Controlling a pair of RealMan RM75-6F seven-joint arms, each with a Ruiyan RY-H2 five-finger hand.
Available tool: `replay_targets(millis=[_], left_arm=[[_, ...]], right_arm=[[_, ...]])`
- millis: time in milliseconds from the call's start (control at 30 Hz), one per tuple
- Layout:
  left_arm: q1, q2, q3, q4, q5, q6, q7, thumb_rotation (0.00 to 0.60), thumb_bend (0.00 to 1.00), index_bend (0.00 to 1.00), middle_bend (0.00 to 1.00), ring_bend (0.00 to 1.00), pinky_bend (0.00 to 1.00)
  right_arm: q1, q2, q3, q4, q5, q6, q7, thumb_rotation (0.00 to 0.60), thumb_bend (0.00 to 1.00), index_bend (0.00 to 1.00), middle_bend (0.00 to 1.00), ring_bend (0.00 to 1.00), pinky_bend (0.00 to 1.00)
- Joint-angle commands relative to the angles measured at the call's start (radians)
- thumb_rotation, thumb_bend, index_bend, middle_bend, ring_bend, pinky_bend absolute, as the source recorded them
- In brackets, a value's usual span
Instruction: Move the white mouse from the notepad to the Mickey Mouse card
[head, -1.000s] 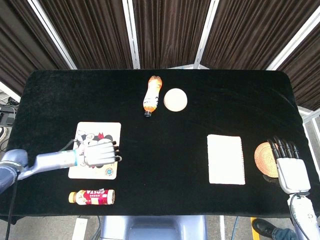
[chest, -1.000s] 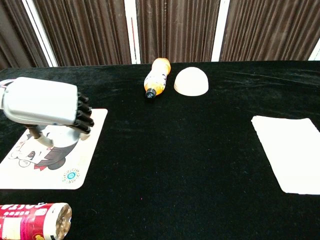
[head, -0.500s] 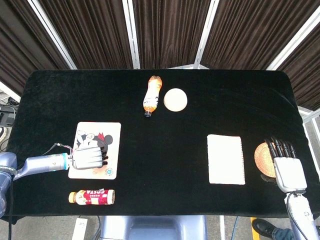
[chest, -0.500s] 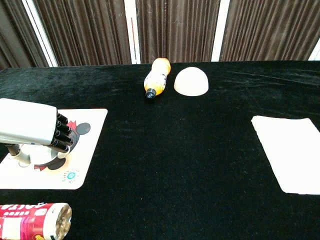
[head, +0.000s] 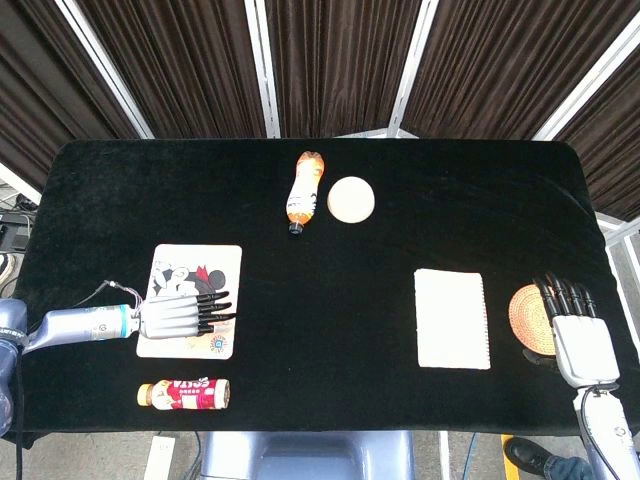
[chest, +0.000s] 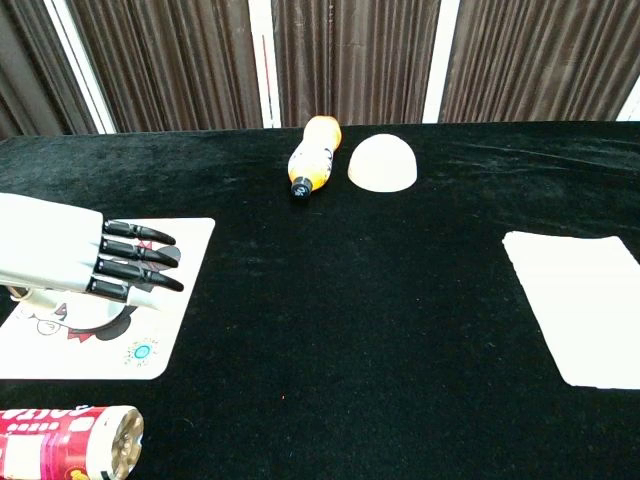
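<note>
Head view shows the notepad (head: 452, 318) bare and the left hand (head: 185, 312) flat over the Mickey card (head: 226, 262), fingers spread and gripping nothing. The white mouse is not plainly visible and is probably hidden under that hand. Lift straight up, fingers kept apart, so nothing drags off the card. The right hand (head: 575, 330) lies open by the coaster (head: 524, 316).

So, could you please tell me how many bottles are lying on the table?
2. An orange bottle lies at the far middle, beside the white dome; a red-labelled bottle lies at the near left edge, in front of the Mickey Mouse card.
</note>
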Motion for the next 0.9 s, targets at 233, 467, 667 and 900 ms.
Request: replay_targets(millis=[233,467,667,900], left_arm=[[0.063,0.109,-0.147,-0.160,-0.173,0.139,-0.011,0.600,0.00,0.00,0.00,0.00,0.00],[0.188,0.285,-0.315,-0.614,-0.469,0.107,0.054,0.600,0.00,0.00,0.00,0.00,0.00],[0.355,0.474,-0.346,-1.187,-0.784,0.041,0.325,0.600,0.00,0.00,0.00,0.00,0.00],[0.491,0.515,-0.331,-1.416,-0.913,0.112,0.428,0.600,0.00,0.00,0.00,0.00,0.00]], right_arm=[[-0.009,0.008,-0.007,-0.010,-0.038,0.018,-0.004,0.600,0.00,0.00,0.00,0.00,0.00],[-0.012,0.014,-0.011,-0.017,-0.062,0.021,0.007,0.600,0.00,0.00,0.00,0.00,0.00],[-0.017,0.027,-0.016,-0.024,-0.090,0.029,0.022,0.600,0.00,0.00,0.00,0.00,0.00],[-0.024,0.045,-0.018,-0.035,-0.116,0.042,0.054,0.600,0.00,0.00,0.00,0.00,0.00]])
